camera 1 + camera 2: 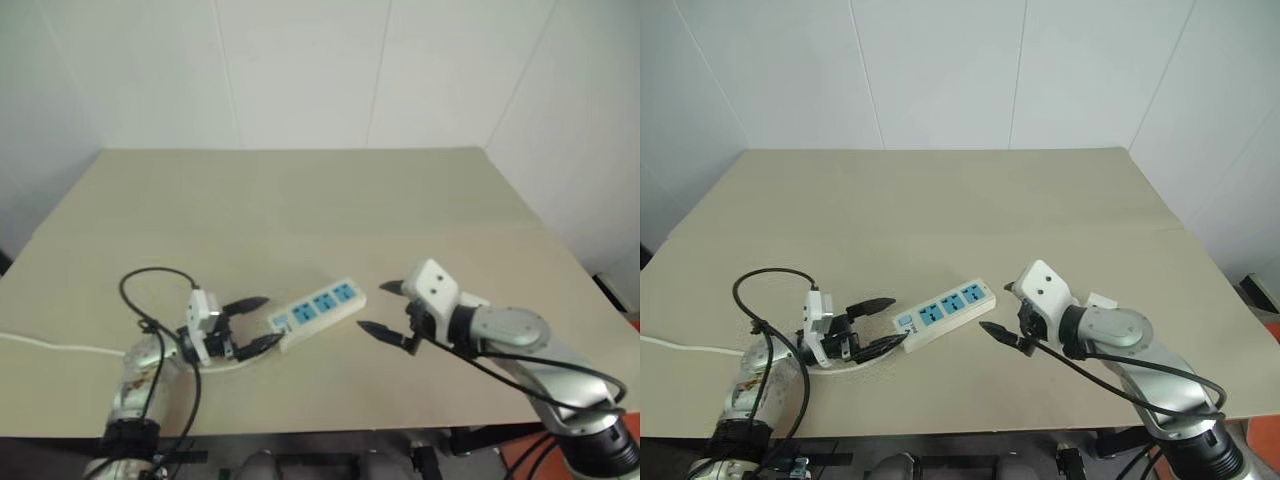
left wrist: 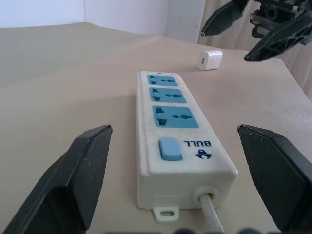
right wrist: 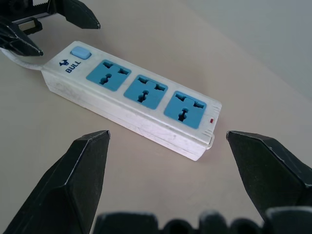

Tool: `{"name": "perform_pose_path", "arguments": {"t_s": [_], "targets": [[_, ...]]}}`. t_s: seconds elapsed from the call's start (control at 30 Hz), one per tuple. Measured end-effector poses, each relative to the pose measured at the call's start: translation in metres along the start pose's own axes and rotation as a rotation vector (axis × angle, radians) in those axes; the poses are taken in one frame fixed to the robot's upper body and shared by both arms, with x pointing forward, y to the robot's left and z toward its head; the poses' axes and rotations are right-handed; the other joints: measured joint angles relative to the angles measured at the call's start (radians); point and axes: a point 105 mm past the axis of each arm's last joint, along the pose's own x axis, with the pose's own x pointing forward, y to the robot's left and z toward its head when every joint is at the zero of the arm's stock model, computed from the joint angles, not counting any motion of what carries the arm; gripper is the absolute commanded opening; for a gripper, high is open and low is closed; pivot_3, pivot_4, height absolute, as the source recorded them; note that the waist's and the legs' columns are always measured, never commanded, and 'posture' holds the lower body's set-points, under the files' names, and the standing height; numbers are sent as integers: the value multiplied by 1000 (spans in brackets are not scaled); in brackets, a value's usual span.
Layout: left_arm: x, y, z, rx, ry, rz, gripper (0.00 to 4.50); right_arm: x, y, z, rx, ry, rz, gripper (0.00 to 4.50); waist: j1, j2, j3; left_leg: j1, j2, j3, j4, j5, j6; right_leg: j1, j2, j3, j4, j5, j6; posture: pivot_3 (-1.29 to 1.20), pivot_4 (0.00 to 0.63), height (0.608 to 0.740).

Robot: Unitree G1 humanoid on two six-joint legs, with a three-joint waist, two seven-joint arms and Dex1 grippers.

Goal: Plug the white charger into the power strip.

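The left gripper [image 1: 254,322] hung low at the near left of the table [image 1: 300,200], its fingers [image 2: 78,180] spread wide and holding nothing; they pointed along the surface at the cord end of the power strip [image 1: 316,309], the two tips flanking that end without touching it; the thin white cord [image 2: 210,217] left the strip's near end between those fingers, and in the head views it trailed off toward the table's left edge; the strip lay flat on the table, slanting from the near left toward the far right, with its blue switch [image 2: 169,148] nearest the left gripper and three blue sockets [image 3: 146,91] in a row beyond it, all of them unoccupied; the right gripper [image 1: 381,308] hovered just past the strip's other end, tilted a little downward and aimed at it, its fingers [image 3: 80,175] likewise parted wide and empty, one tip on each side of that end and clear of it; the white charger [image 2: 210,60] sat on the table well beyond the strip's far end, on the right gripper's side and apart from both the strip and the fingers; in the right eye view it peeked out as a small white corner [image 1: 1101,300] just behind the right wrist; beyond it the table stretched to a plain white wall [image 1: 320,70].
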Motion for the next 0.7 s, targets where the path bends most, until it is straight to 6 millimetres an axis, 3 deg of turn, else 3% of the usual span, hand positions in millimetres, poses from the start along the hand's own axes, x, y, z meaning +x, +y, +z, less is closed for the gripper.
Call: {"name": "perform_pose_path", "arguments": {"t_s": [0.2, 0.7], "targets": [[4, -6, -14, 2, 49, -39, 4481, -3, -4, 1, -1, -4, -33, 4500, 1, 0, 0, 0, 0, 0, 0, 0, 0, 0, 0, 0, 0, 0, 0, 0, 150, 740], [19, 3, -19, 90, 39, 28, 4481, -2, -6, 3, 0, -16, -66, 4500, 4, 1, 0, 2, 0, 0, 0, 0, 0, 1, 0, 0, 1, 0, 1, 0, 150, 740]]}}
